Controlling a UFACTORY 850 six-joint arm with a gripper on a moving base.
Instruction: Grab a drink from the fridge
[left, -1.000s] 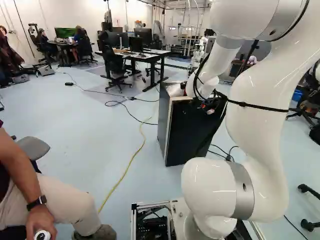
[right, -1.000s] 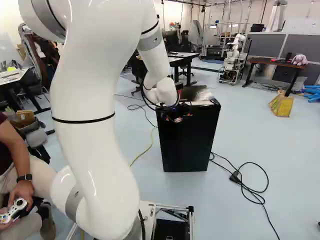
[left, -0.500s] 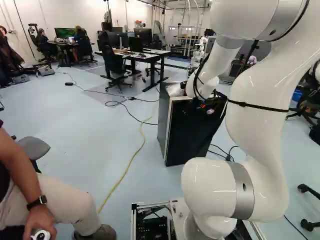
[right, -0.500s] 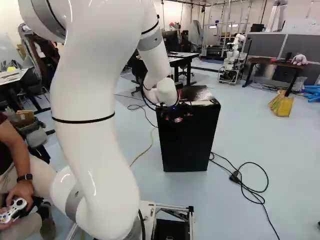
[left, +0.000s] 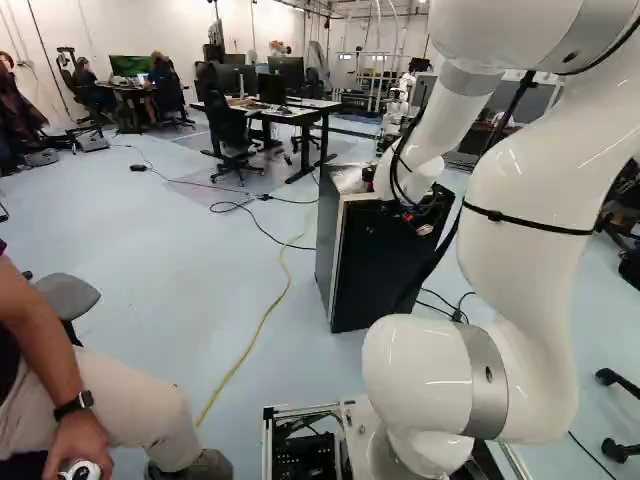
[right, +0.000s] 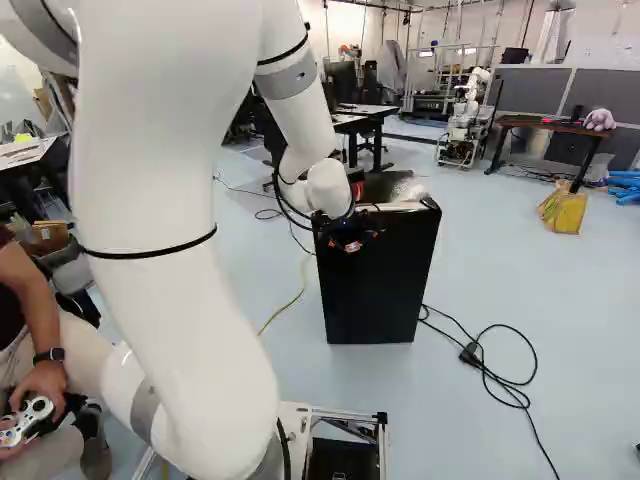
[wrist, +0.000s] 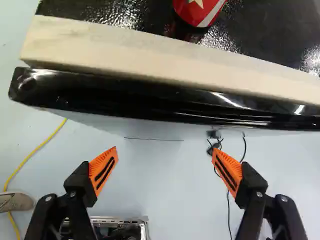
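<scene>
Just in front of the black mini fridge (right: 380, 290), the end effector (wrist: 164, 150) is released, its orange-padded fingers (wrist: 103, 171) wide apart with nothing between them. The white arm (right: 180, 320) has shifted since half a second ago: its upper links have swung back toward the base and the wrist has eased slightly down and back, while the fridge has stayed put. For the task, that looks like lining up at the fridge's near top edge; nothing is grabbed yet. Whether the aim is the drink on top or the door first, I can't tell. On the fridge, behind its pale front strip (wrist: 150, 52), sits a red can (wrist: 197, 11) with a pale star and a white stripe, glossy, probably upright, partly cut off, its reflection dark on the shiny, speckled top.
</scene>
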